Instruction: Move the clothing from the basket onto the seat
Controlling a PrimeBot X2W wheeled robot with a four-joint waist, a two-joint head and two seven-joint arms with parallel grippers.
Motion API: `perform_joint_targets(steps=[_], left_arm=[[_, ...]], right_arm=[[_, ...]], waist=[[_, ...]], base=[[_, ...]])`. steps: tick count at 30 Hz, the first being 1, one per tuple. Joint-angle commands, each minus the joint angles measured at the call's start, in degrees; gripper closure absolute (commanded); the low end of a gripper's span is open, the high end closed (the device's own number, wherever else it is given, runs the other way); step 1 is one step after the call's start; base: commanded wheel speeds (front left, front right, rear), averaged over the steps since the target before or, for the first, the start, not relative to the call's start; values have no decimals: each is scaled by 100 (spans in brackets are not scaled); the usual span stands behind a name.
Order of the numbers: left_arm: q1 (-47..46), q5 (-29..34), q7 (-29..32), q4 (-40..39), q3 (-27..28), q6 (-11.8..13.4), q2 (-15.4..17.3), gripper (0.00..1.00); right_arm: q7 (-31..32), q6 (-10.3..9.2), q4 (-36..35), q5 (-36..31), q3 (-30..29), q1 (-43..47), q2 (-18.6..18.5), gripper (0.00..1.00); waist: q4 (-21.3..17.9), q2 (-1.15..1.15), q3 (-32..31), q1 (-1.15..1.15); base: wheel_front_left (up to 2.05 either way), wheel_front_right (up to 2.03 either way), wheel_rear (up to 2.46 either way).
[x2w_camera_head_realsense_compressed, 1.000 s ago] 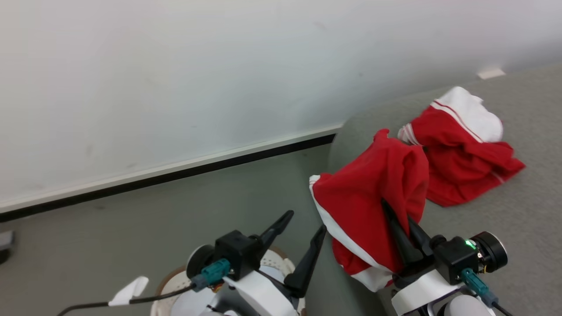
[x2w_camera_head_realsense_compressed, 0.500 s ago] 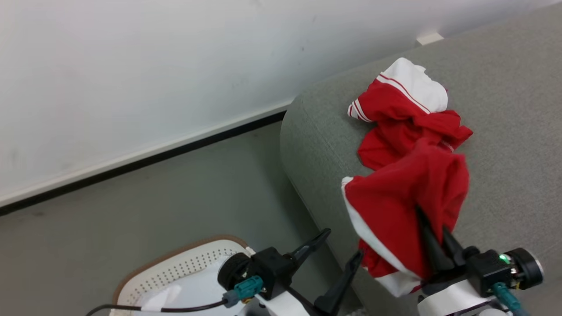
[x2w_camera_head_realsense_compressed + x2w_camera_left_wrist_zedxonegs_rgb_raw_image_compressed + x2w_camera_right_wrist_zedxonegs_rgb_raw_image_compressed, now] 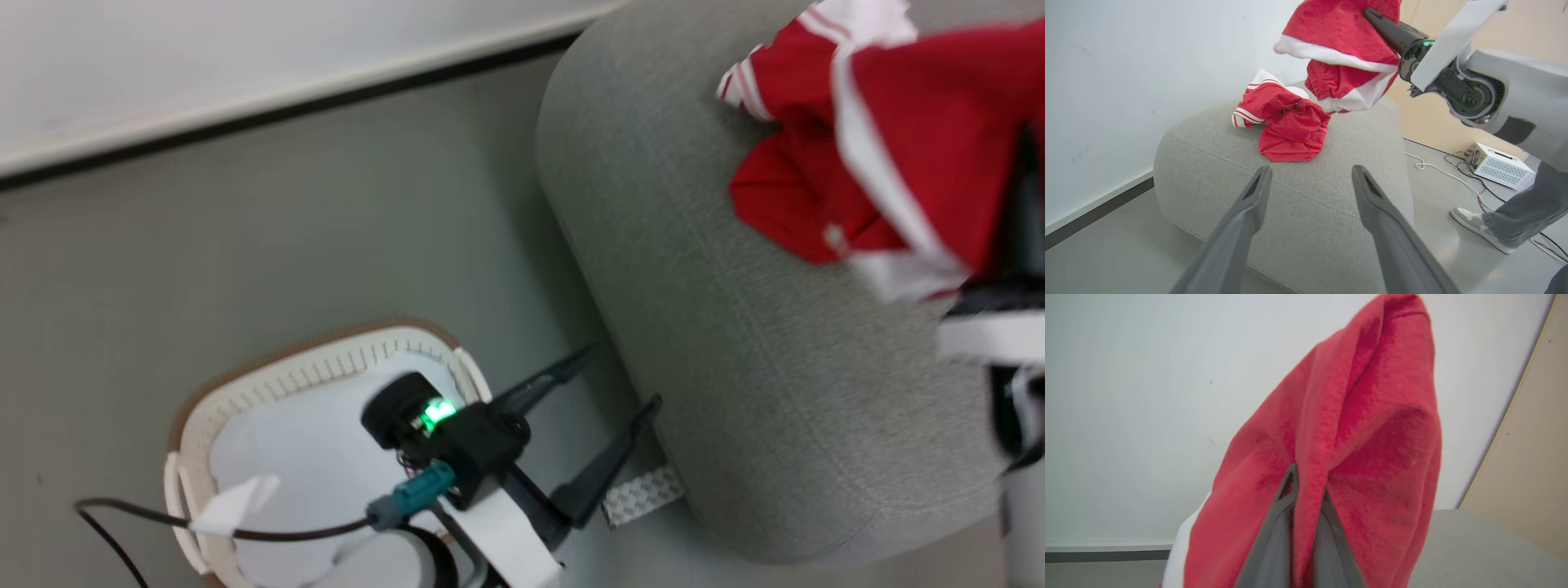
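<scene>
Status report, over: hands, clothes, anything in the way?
Right hand shut on red garment, above seat. Left hand open, empty. Second garment lying on seat. Person's foot beside seat.

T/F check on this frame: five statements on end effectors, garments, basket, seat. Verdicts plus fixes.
1. The right end effector is shut on the held garment. True.
2. The left end effector grips cloth. False: it is open and empty.
3. A second garment lies on the seat. True.
4. The basket stands on the seat. False: it is on the floor beside it.
5. The held garment lies flat on the seat. False: it hangs in the air above it.
</scene>
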Motion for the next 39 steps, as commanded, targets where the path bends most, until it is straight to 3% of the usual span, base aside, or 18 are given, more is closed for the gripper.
perform_joint_targets(steps=[1, 9, 14, 15, 16, 17, 22, 28, 39], left_arm=[[-71, 85, 10, -31, 29, -19, 61, 0], [-425, 116, 138, -499, 434, -1, 540, 0], [-494, 47, 92, -615, 598, 53, 652, 0], [-497, 36, 95, -616, 609, 61, 661, 0], [-496, 29, 84, -607, 616, 63, 676, 0], [-492, 23, 60, -590, 618, 68, 681, 0], [-405, -22, -33, -421, 620, 105, 633, 0], [-228, -137, -204, -132, 675, 194, 614, 0], [433, -501, -843, 493, 956, 622, 357, 0]], right_arm=[[18, -15, 12, 9, -58, -159, -65, 100], [456, -14, 982, 74, -1644, -1810, -833, 100], [284, -14, 2077, -279, -2715, -2154, -923, 96], [224, -14, 2301, -334, -2911, -2184, -875, 64], [162, -14, 2510, -422, -3092, -2206, -822, 17], [113, -14, 2687, -499, -3244, -2241, -770, 0], [-9, -14, 3074, -674, -3365, -2094, -441, 0], [-8, -14, 2504, -452, -2643, -1327, -32, 0], [-11, -14, 1521, -82, -1398, 378, 106, 0]], waist=[[231, 0, 582, -1], [493, 0, 1587, -1], [670, 0, 1904, -1], [691, 0, 1935, -1], [704, 0, 1953, -1], [715, 0, 1959, -1], [685, 0, 1804, -1], [542, 0, 1289, -1], [703, 0, -99, -1]], base=[[0, 0, 0], [0, 0, 0], [0, 0, 0], [0, 0, 0], [0, 0, 0], [0, 0, 0], [0, 0, 0], [0, 0, 0], [0, 0, 0]])
